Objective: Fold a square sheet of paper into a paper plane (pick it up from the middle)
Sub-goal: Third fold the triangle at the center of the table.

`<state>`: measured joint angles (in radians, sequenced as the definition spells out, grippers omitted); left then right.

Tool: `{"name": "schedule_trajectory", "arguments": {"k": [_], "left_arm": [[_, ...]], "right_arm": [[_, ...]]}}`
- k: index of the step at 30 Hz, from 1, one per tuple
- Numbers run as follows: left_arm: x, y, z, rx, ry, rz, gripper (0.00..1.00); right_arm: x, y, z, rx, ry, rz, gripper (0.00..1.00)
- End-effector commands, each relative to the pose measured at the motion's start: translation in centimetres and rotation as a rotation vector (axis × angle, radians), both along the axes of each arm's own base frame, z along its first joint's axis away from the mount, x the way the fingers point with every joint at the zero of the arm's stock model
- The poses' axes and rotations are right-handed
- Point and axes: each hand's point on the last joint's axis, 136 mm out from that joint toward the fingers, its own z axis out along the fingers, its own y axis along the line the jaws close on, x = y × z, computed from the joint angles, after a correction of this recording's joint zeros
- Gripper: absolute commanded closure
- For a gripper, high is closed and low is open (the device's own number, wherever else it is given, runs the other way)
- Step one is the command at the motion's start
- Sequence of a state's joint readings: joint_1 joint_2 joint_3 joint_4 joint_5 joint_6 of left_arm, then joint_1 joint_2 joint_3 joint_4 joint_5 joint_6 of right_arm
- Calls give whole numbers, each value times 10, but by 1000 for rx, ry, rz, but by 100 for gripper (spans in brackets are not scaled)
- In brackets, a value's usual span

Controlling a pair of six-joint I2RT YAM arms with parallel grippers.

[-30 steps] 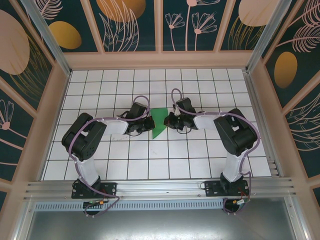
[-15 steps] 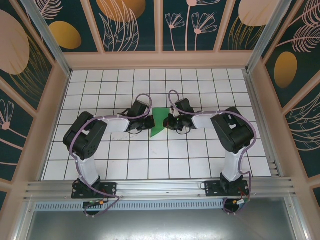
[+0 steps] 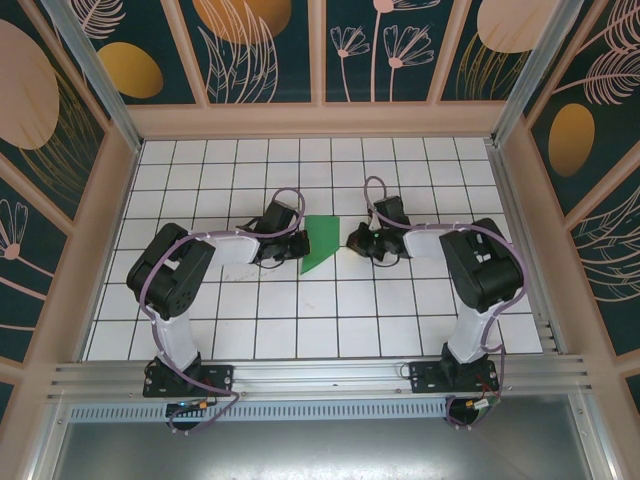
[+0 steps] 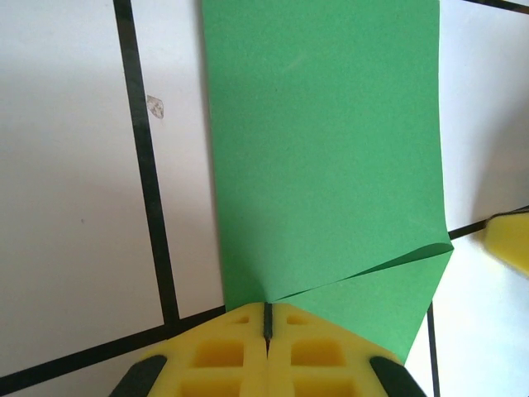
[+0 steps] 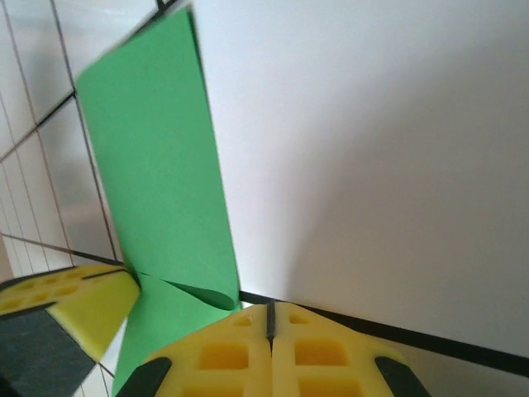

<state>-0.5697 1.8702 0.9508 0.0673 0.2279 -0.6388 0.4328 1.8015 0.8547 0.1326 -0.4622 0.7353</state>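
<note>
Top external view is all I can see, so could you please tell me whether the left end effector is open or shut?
Observer: In the left wrist view the left end effector is shut; its yellow fingers meet at a thin seam at the green paper's edge.
Operator: Does the paper lie flat there?
Observer: No, a folded flap beside the tips bulges, uncreased.
Operator: And the right end effector, please?
Observer: The right end effector is shut too, tips beside that fold.
</note>
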Motion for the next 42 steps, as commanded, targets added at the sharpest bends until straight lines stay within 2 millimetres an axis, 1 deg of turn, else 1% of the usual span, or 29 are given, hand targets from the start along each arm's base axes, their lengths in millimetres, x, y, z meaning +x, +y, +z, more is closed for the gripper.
{"name": "schedule_trajectory", "arguments": {"k": [1, 3, 7, 10, 12, 16, 19, 20, 23, 25, 27, 29, 30, 31, 33, 35, 39, 42], "left_arm": [[-19, 36, -44, 175, 103, 31, 100], [-17, 32, -41, 161, 96, 22, 100], [-13, 28, -36, 150, 81, 13, 100], [-11, 25, -31, 136, 71, 7, 100], [-10, 23, -29, 129, 69, 3, 100], [-7, 19, -23, 104, 59, 3, 100], [-7, 17, -18, 88, 57, 4, 100], [1, 11, -8, 68, 35, 5, 100], [10, 6, 10, 36, 4, 25, 100], [15, 1, 31, -16, -31, 47, 99], [17, -3, 50, -76, -55, 70, 90], [16, -4, 63, -130, -66, 99, 83], [11, -3, 63, -154, -55, 110, 82], [6, -5, 70, -189, -58, 114, 81], [-3, -7, 71, -230, -44, 128, 81], [-14, -10, 67, -258, -14, 135, 84], [-36, -26, 56, -295, 48, 98, 88], [-42, -33, 45, -279, 77, 82, 90]], "right_arm": [[0, 15, 28, 17, -75, 37, 100], [-6, 33, 31, 26, -81, 92, 100], [-14, 64, 27, 56, -66, 167, 100], [-14, 72, 18, 70, -41, 182, 100], [-15, 72, 9, 57, -21, 183, 100], [-23, 65, -12, 24, 29, 174, 100], [-29, 60, -24, 7, 57, 163, 100], [-32, 58, -29, 0, 67, 162, 100], [-36, 52, -38, -23, 92, 143, 100], [-39, 46, -47, -50, 113, 125, 100], [-42, 41, -53, -67, 132, 111, 100], [-44, 38, -59, -80, 149, 98, 100], [-46, 37, -61, -84, 157, 94, 100], [-46, 36, -62, -87, 162, 89, 100], [-48, 35, -65, -91, 172, 85, 100], [-50, 34, -67, -97, 180, 82, 100], [-51, 32, -70, -109, 190, 79, 100], [-51, 32, -70, -112, 193, 80, 100]]}}
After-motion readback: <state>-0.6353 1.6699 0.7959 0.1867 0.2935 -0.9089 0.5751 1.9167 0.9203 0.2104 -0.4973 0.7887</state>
